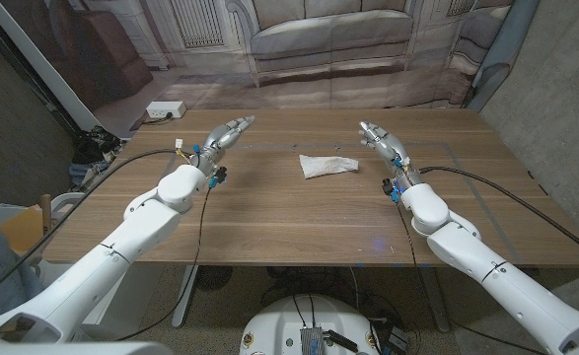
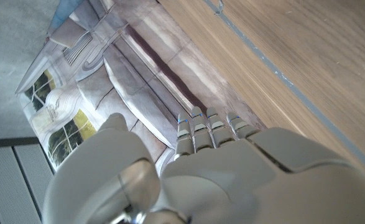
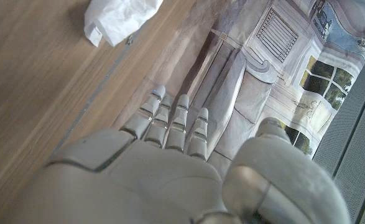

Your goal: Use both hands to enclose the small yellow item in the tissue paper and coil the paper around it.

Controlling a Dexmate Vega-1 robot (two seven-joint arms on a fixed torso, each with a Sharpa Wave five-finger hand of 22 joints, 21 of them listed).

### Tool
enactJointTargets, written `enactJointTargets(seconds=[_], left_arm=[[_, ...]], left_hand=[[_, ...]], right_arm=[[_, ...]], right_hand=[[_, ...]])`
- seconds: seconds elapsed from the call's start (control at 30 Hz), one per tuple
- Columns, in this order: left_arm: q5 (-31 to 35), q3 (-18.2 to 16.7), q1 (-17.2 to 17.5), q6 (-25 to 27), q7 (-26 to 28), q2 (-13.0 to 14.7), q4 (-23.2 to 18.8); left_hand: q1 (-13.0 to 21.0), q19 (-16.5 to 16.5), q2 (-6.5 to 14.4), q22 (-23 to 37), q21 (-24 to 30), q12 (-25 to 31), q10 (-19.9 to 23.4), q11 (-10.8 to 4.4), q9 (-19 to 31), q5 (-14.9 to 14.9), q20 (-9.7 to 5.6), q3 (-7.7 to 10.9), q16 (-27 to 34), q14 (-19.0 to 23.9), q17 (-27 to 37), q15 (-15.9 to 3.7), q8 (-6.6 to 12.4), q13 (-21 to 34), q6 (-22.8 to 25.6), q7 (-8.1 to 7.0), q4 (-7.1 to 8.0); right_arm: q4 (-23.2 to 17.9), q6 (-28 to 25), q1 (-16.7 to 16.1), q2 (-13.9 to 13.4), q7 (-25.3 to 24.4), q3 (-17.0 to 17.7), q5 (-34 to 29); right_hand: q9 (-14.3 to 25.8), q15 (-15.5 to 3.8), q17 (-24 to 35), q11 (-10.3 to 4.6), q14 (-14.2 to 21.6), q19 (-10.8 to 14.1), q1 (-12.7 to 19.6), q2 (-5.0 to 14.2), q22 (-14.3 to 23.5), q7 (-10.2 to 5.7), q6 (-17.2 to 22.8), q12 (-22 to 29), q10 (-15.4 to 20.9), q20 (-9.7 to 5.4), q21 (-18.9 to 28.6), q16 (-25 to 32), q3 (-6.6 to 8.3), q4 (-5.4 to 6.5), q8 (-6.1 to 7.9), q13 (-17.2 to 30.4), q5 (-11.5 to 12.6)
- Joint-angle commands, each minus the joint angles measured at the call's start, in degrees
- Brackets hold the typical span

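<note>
A crumpled white tissue paper (image 1: 327,165) lies on the wooden table (image 1: 289,222) between the two hands, nearer the far edge. The yellow item cannot be made out; the paper may cover it. My left hand (image 1: 225,136) hovers at the far left of the table, fingers straight and together, holding nothing. My right hand (image 1: 383,143) stands at the far right of the paper, fingers extended, also holding nothing. In the right wrist view the tissue paper (image 3: 120,18) lies beyond my right hand (image 3: 170,162). In the left wrist view my left hand (image 2: 201,168) reaches past the table's edge.
A printed backdrop of a sofa (image 1: 328,35) stands behind the table. A white power strip (image 1: 166,110) lies on the table at the far left corner. Black cables (image 1: 136,163) run along both arms. Taped lines mark the tabletop.
</note>
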Motion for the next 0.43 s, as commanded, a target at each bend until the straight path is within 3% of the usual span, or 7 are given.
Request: enactJointTargets(seconds=[0.03, 0.43], left_arm=[[-7.1, -0.9, 1.3, -8.2, -2.1, -0.8, 4.3], [-8.4, 0.9, 1.0, -8.1, -2.5, -0.4, 5.1]], left_hand=[[-0.2, -0.8, -0.1, 0.1, 0.0, 0.0, -0.1, -0.53, 0.1, 0.5, 0.03, -0.26, 0.1, 0.0, 0.2, -0.23, 0.20, 0.0, -0.3, -0.01, -0.13], [-0.4, -1.0, 0.0, 0.1, -0.1, 0.2, 0.1, -0.76, 0.1, 0.6, -0.09, -0.37, 0.1, 0.0, 0.2, -0.36, 0.82, 0.0, 0.2, 0.17, -0.24]], right_arm=[[-1.1, 1.0, -2.3, 0.2, 1.1, 1.4, 3.8], [-4.4, -2.6, -4.1, -0.7, -0.7, 1.7, 3.9]], right_hand=[[0.2, 0.18, 0.1, 0.95, 0.2, -0.3, -0.7, -0.09, 0.1, 1.32, 0.9, -0.1, 0.5, 0.22, -0.3, 0.0, -0.33, 0.13, 0.30, 0.1, 0.2], [0.1, 0.11, 0.1, 0.97, 0.3, -0.8, -1.1, -0.04, 0.1, 1.86, 1.2, -0.2, 0.8, 0.55, -0.5, -0.1, -0.43, 0.18, 0.40, 0.0, 0.2]])
